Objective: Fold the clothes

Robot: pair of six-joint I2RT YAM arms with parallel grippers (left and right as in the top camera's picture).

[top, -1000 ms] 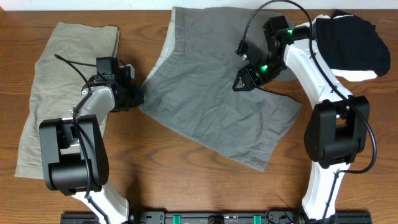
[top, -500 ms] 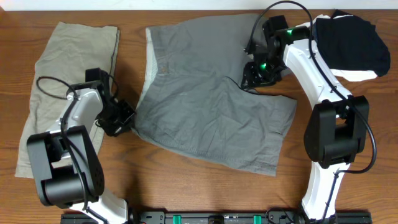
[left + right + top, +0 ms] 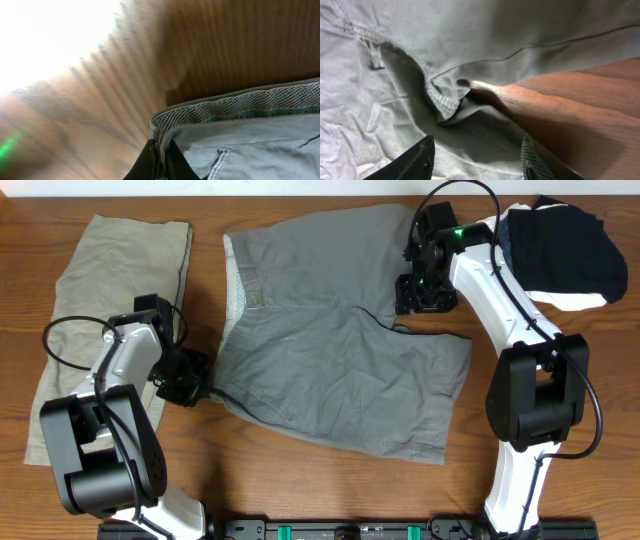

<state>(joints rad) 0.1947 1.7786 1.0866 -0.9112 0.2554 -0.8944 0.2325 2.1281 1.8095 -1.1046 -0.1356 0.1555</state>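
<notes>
Shorts (image 3: 335,345) lie spread on bench (image 3: 300,495). Left end effector (image 3: 161,157) prob. clenched on their waistband corner; right end effector (image 3: 476,149) released, above their crotch. Grip there, keep cloth taut w/ fold

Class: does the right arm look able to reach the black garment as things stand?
Probably yes: the right gripper hangs open over the grey shorts, and the black garment lies uncovered just beside that arm.

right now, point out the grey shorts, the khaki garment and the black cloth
grey shorts (image 3: 340,370), overhead view, middle of the fabric
khaki garment (image 3: 110,270), overhead view, upper part
black cloth (image 3: 565,245), overhead view, centre
</notes>
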